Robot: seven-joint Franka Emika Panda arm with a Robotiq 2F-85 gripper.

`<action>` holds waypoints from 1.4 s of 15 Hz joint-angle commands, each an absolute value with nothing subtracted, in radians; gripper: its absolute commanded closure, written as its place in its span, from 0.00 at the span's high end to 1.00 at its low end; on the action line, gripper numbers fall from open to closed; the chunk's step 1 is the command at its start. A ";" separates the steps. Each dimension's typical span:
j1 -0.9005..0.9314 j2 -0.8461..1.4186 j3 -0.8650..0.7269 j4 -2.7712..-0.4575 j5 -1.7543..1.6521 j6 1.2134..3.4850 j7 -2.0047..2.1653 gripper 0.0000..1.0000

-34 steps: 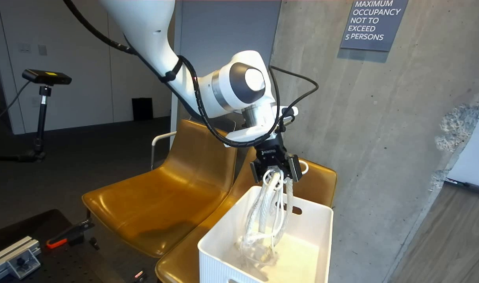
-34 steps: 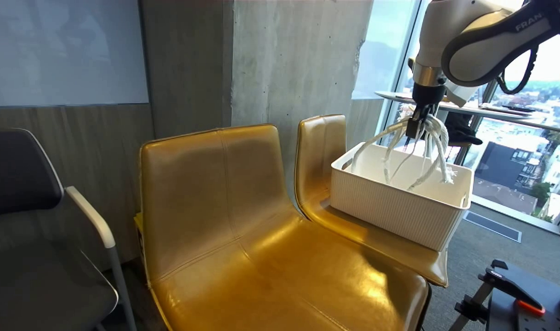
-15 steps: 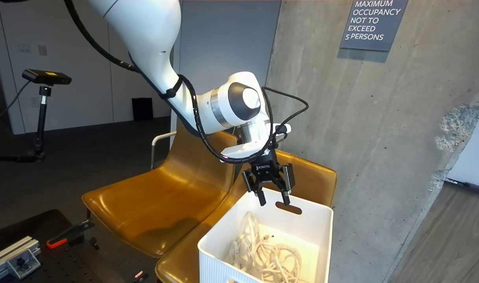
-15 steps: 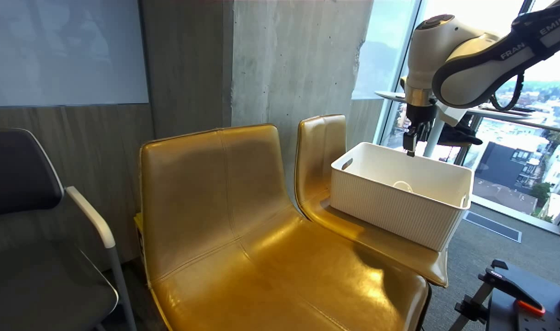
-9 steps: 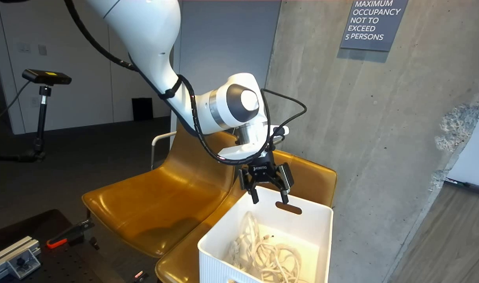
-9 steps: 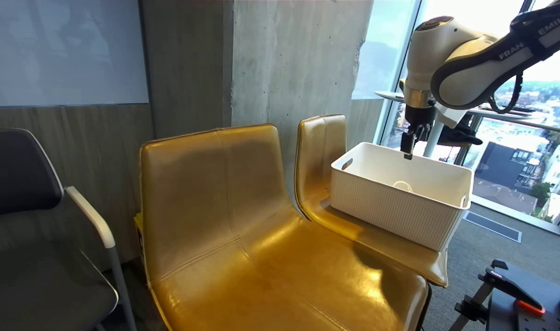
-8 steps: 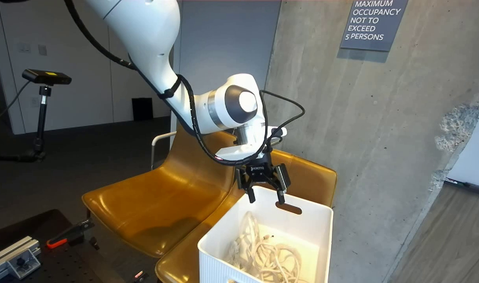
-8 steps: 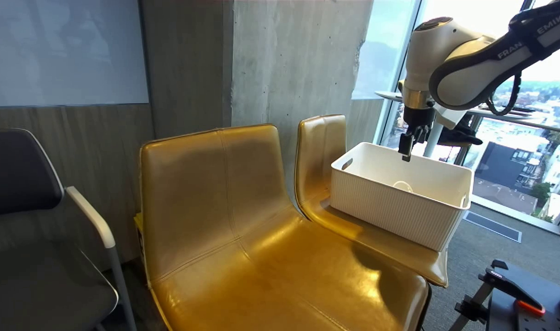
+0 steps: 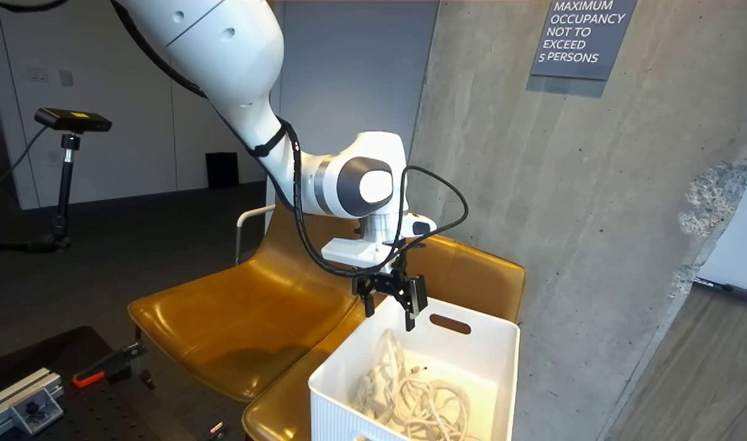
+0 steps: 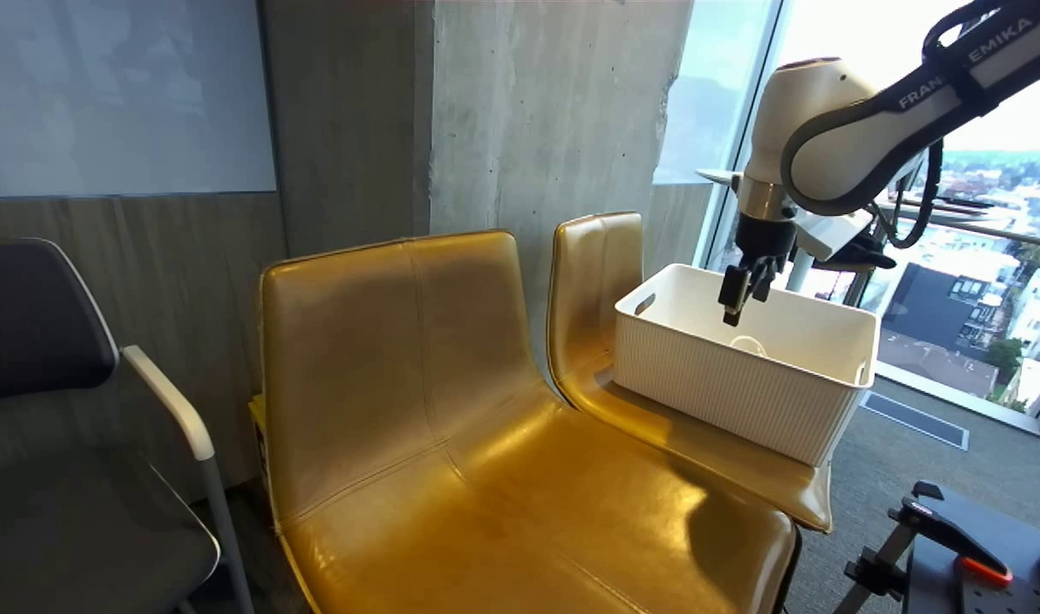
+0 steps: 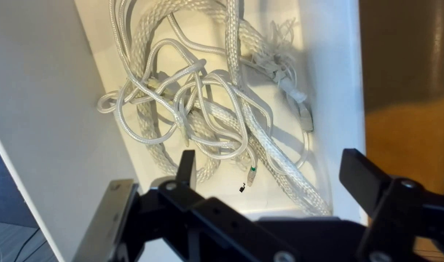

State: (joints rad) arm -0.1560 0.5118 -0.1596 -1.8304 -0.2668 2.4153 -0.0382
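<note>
Gripper over the white bin, its fingers spread wide apart and aimed down at the contents; whether those tips dip below the rim is hard to call from these angles! Down inside, the wrist view lays it all out: thick braided rope curling round in a big loop, one end frayed near the wall, and thin white cord looping over and over across it, the whole tangle lying on the bin's floor, well clear of the gripper. One cord tip carries a little green mark, and in an exterior view a pale loop peeks over the near rim. The bin sits on a tan chair, one handle slot facing the backrest, with a second tan chair right alongside. Behind rises a concrete wall with an occupancy sign up high, and off on a dark table lies a black tool with an orange-red grip.
</note>
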 commanded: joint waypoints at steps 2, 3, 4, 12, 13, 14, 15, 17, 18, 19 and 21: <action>-0.232 0.525 -0.144 -1.802 -0.169 2.431 -0.131 1.00; -0.242 0.532 -0.144 -1.794 -0.155 2.427 -0.144 1.00; -0.250 0.540 -0.141 -1.786 -0.143 2.427 -0.157 1.00; -0.248 0.590 -0.159 -1.747 -0.126 2.416 -0.159 1.00; -0.249 0.597 -0.160 -1.743 -0.126 2.416 -0.159 1.00; -0.249 0.600 -0.160 -1.743 -0.127 2.416 -0.158 1.00; -0.249 0.601 -0.160 -1.744 -0.127 2.416 -0.158 1.00; -0.248 0.601 -0.160 -1.744 -0.127 2.416 -0.158 1.00; -0.249 0.601 -0.160 -1.744 -0.127 2.416 -0.158 1.00; -0.248 0.601 -0.160 -1.744 -0.127 2.416 -0.158 1.00; -0.248 0.601 -0.160 -1.744 -0.127 2.416 -0.158 1.00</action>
